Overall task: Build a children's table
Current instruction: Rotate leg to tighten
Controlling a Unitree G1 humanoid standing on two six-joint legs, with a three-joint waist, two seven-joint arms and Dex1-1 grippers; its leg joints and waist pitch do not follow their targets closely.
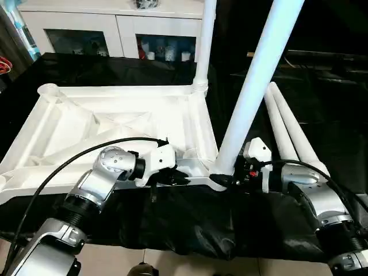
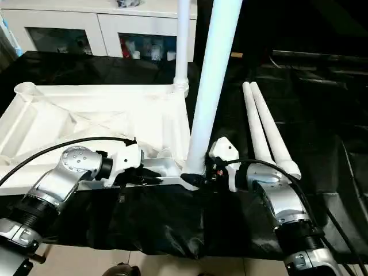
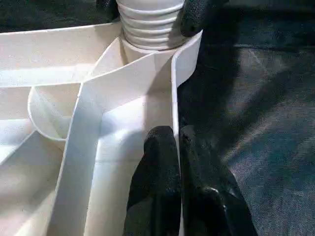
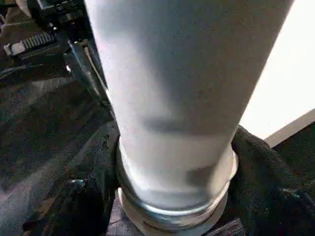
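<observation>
Work surface: a table covered by a crinkled black sheet (image 1: 190, 224).

The upturned white table top (image 1: 115, 123) is laid directly on the black sheet, ribbed underside up, its near edge close to the sheet's front edge. Two loose white legs (image 2: 265, 129) are laid side by side on the sheet just to the right of the table top, touching along their length and running away from the front edge. The sheet is draped over the front edge in folds, and pale floor (image 1: 190, 265) is seen below it.
</observation>
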